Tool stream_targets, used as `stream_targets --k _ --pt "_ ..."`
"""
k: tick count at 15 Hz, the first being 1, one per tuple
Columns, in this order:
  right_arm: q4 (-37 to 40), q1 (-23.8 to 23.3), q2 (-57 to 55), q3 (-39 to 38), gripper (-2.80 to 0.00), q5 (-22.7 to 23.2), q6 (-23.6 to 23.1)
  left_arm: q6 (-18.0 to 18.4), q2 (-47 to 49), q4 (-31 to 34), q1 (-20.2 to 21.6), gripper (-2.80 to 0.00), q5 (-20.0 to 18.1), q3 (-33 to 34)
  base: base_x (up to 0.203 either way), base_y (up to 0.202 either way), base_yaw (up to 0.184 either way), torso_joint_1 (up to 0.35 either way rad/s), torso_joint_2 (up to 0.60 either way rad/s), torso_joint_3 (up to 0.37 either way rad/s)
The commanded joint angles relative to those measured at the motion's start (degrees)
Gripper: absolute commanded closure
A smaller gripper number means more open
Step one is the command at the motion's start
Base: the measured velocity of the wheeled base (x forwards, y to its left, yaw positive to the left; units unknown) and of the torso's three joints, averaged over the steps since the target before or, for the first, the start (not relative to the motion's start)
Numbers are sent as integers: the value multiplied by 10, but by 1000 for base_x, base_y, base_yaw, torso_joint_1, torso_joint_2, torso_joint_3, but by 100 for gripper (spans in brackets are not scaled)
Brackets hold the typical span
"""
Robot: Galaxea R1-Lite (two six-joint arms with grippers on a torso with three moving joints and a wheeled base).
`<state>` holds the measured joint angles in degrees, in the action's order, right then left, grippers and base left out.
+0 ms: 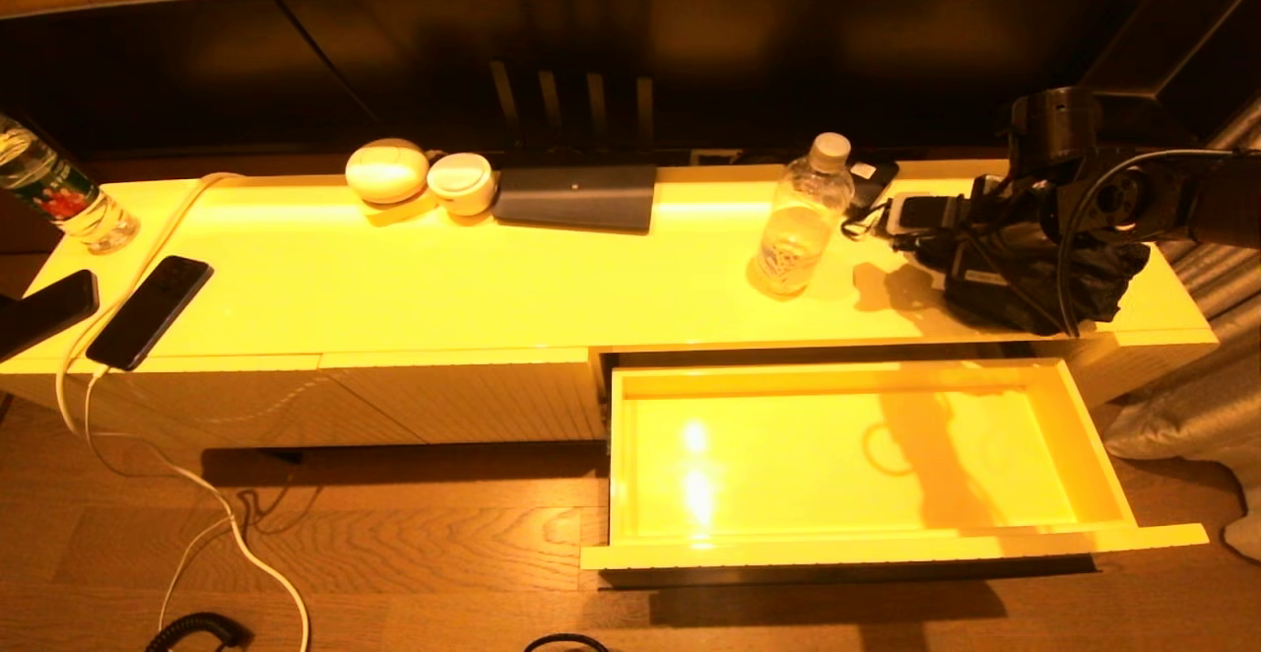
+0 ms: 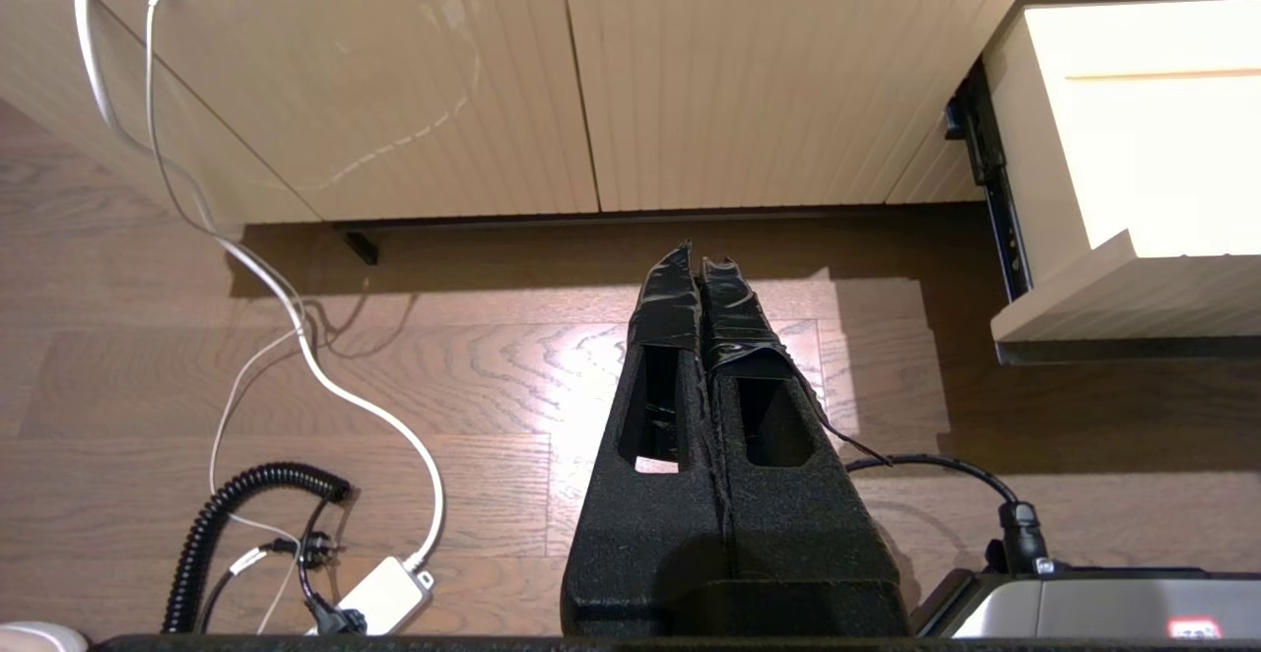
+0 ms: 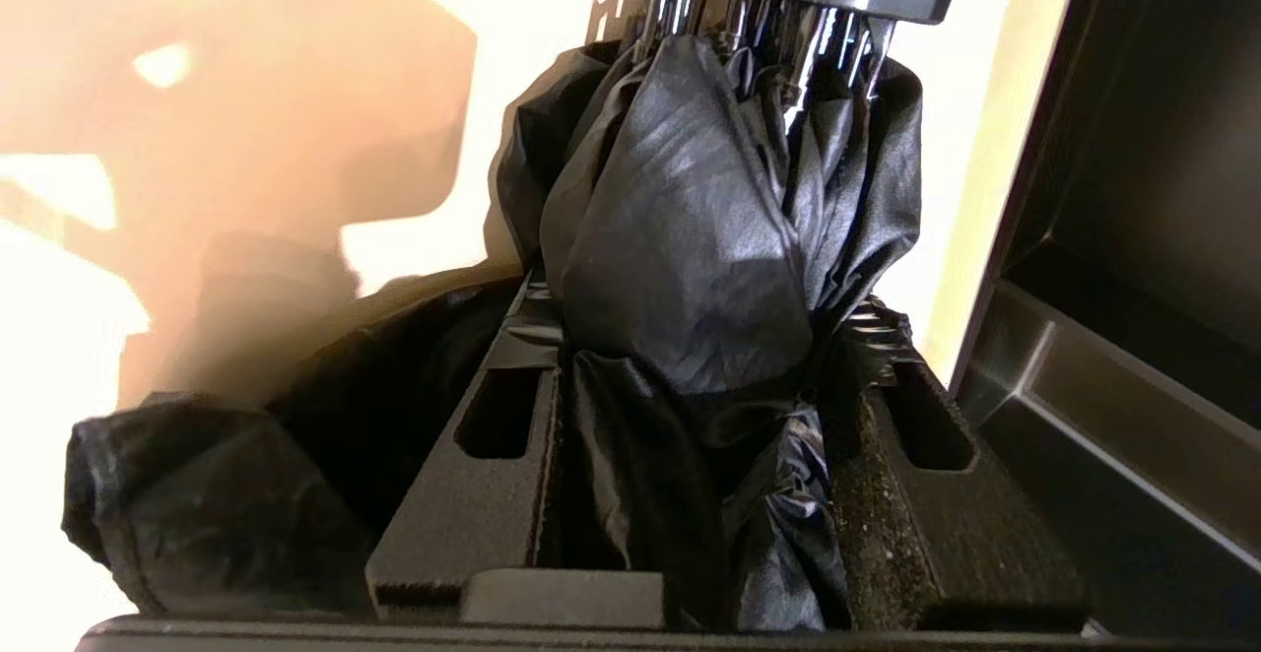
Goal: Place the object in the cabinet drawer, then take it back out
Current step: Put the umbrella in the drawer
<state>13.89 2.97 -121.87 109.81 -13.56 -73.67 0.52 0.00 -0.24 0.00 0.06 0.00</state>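
Observation:
A black folded umbrella (image 1: pixel 1020 278) is over the right end of the cabinet top, behind the drawer. My right gripper (image 1: pixel 1000 243) is shut on it. In the right wrist view the black fabric (image 3: pixel 690 238) bulges between the two fingers (image 3: pixel 512 416) of that gripper (image 3: pixel 704 337). The cabinet drawer (image 1: pixel 788 455) is pulled fully out, its glossy yellow inside bare except for the umbrella's shadow. The drawer's side (image 2: pixel 1133 140) shows in the left wrist view. My left gripper (image 2: pixel 699 263) hangs shut and empty over the wooden floor, out of the head view.
On the cabinet top stand a water bottle (image 1: pixel 800 219), a dark flat box (image 1: pixel 576 196), two white round items (image 1: pixel 386 170), two phones (image 1: pixel 150 309) and another bottle (image 1: pixel 59 194) at the far left. White and coiled black cables (image 2: pixel 246 524) lie on the floor below the ribbed panels (image 2: pixel 394 91).

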Motion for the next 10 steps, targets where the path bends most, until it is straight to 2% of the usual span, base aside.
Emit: stream_targets --k 1,3,10 --pt "17 0 36 -6 0 -1 -4 0 0 0 0 0 0 1 0 0 0 0 0 0" --pt "32 0 66 -26 0 -1 -4 0 0 0 0 0 0 1 0 0 0 0 0 0" --pt "39 -11 263 -240 0 2 -8 0 0 0 0 0 0 1 0 0 0 0 0 0"
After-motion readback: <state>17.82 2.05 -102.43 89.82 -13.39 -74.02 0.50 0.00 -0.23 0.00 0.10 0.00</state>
